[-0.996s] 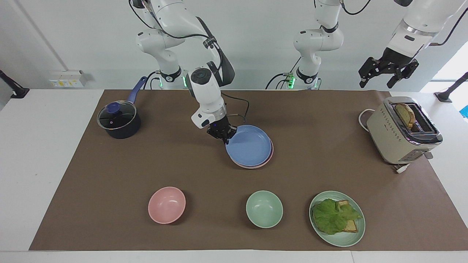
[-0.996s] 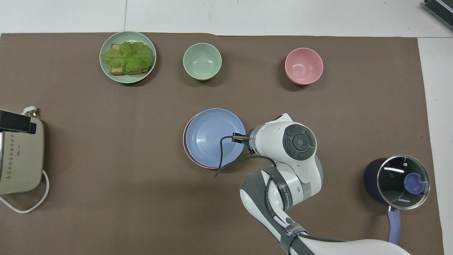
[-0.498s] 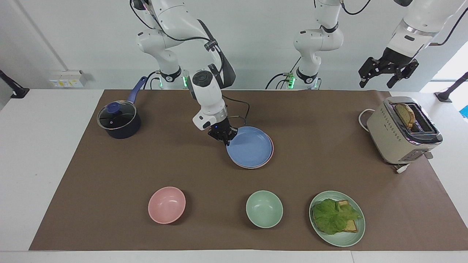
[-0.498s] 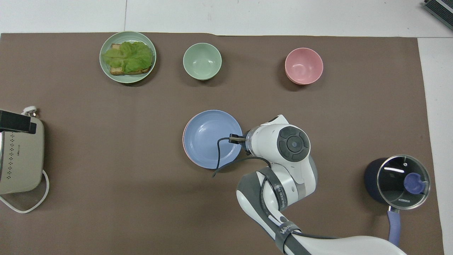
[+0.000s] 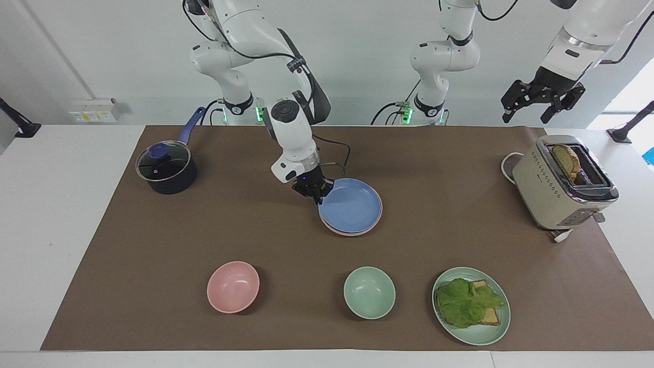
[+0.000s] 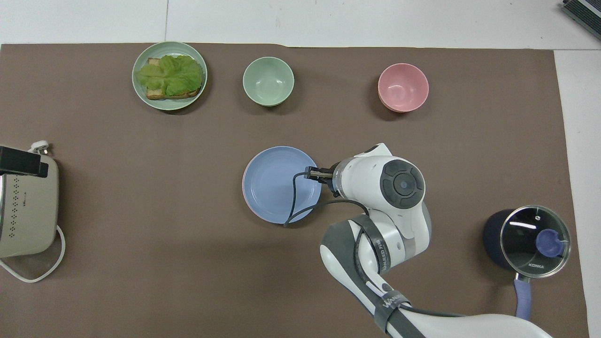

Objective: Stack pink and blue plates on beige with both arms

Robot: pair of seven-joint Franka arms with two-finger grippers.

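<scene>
The blue plate (image 5: 350, 206) lies flat on the pink plate (image 5: 357, 233) in the middle of the brown mat. Only a thin pink rim (image 6: 243, 185) shows around the blue plate (image 6: 281, 184). The beige plate is hidden. My right gripper (image 5: 316, 193) is low at the stack's rim, on the side toward the right arm's end of the table; the overhead view shows this gripper (image 6: 313, 173) right at the blue plate's edge. My left gripper (image 5: 541, 106) waits open and empty, high over the toaster end.
A lidded dark pot (image 5: 166, 171) stands toward the right arm's end. A beige toaster (image 5: 562, 184) with bread stands at the left arm's end. Farther from the robots are a pink bowl (image 5: 233, 286), a green bowl (image 5: 369, 292) and a green plate (image 5: 472, 335) with a lettuce sandwich.
The blue plate, tilted in my right gripper a second ago, has come down flat and centred on the pink plate. The left arm has not moved.
</scene>
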